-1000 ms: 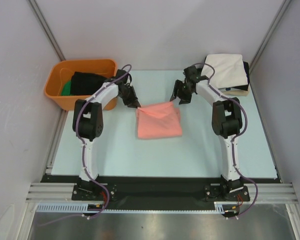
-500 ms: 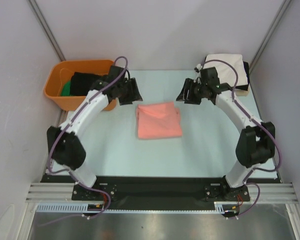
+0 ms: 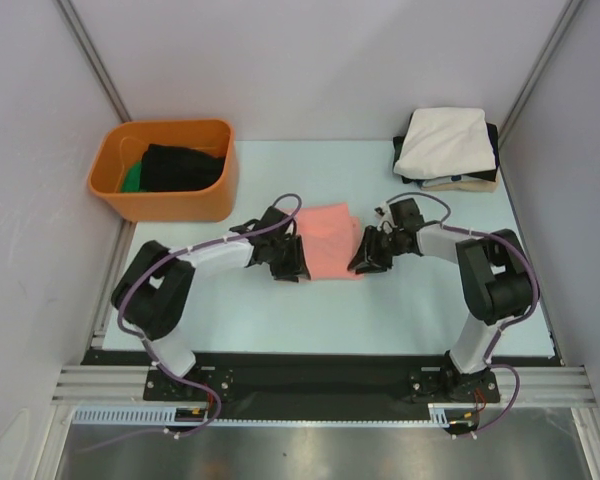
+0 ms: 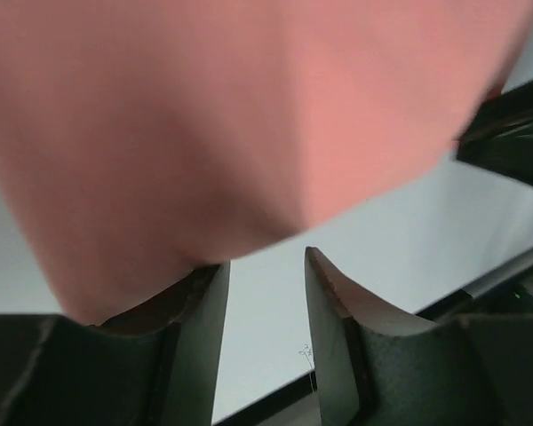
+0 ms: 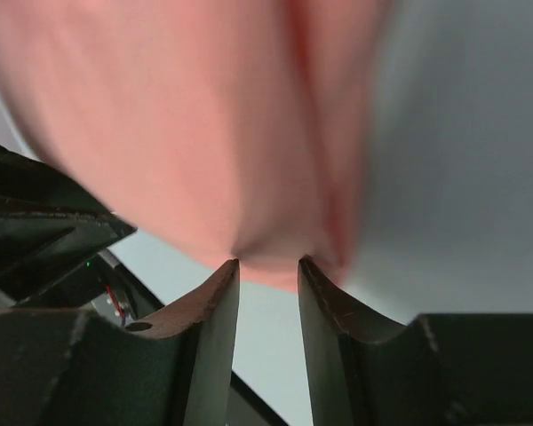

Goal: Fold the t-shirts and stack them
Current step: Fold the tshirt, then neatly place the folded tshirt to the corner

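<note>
A salmon-pink t-shirt, folded into a rough rectangle, lies flat at the table's middle. My left gripper is low at its near left corner. In the left wrist view it is open, bare table showing in the gap, and the pink cloth lies over the left finger's tip. My right gripper is low at the near right corner. It is open too, with the cloth's edge right at its fingertips. Folded t-shirts are stacked at the back right, cream-white on top.
An orange plastic tub stands at the back left with black and green cloth inside. Grey walls close in the table on the left, the back and the right. The black rail with the arm bases runs along the near edge.
Both arms have swung from the shirt's far side down to its near corners, one on each side. The shirt lies where it was.
</note>
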Controlling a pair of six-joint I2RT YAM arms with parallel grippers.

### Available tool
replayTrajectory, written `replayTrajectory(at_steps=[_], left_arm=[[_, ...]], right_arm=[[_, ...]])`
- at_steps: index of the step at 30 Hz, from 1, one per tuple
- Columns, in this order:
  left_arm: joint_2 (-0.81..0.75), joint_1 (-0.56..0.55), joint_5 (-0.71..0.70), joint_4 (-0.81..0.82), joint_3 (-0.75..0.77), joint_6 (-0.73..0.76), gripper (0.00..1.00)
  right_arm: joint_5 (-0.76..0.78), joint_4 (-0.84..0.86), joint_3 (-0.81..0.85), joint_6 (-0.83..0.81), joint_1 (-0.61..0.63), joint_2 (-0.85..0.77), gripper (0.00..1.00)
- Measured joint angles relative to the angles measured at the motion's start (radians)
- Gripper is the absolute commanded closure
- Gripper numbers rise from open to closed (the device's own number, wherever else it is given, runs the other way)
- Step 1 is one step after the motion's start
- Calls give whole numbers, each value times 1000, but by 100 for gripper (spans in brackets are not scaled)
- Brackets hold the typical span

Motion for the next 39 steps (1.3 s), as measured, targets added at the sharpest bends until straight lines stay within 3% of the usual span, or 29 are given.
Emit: replayTrajectory(at_steps=[7,12,15,16,18,19,24,31,39], left_arm=[[6,113,36,152,-165,-11,57],[-69,164,-29,120,-217,12,56],[-109,168,-112,42,-217,52,51],[-130,168,-145,1,-217,66,45],[-199,166,-219,-94,-216,100,39],[-233,163,-246,-133,-212,112,34],[-501,147,-344,-315,-146,187,28],[-850,146,-367,-400,-121,259,20],[-1019,146,-362,-396,-143,297,20]], right_arm=[[-53,144,-115,18,-93,26,64],[-31,214,-177,18,-83,-20,59],[48,167,-201,11,-42,-109,31],[85,129,-208,2,-27,-153,14],[134,52,-214,-14,-4,-233,0],[153,24,-214,-20,-1,-269,0],[180,-12,-165,-39,-53,-322,0],[71,145,-14,-30,-167,-10,0],[-65,346,161,46,-193,225,2]])
